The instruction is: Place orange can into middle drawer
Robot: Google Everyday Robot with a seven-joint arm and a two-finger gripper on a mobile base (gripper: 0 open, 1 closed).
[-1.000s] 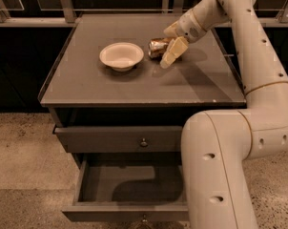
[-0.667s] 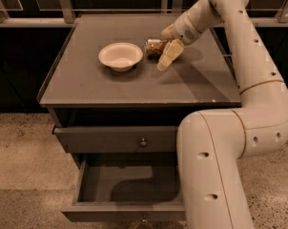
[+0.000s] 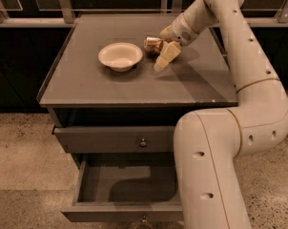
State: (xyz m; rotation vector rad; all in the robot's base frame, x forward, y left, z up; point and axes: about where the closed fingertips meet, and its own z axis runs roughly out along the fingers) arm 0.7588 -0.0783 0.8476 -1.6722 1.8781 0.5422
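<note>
The orange can, small, dented and shiny, lies on the grey tabletop just right of the cream-white bowl. My gripper reaches in from the right at tabletop height and is open. One finger points down-left in front of the can and the other is behind it, so the can sits at the mouth of the jaws. The middle drawer is pulled open below the tabletop; its dark grey inside holds nothing, and its front is at the bottom edge.
A shut upper drawer with a small round knob sits just above the open one. My large white arm covers the right side of the cabinet and drawers. A railing runs behind the table, with speckled floor around it.
My gripper and forearm have shifted a little to the left, closing in around the can. The can seems nudged slightly left toward the bowl. The drawers have not moved.
</note>
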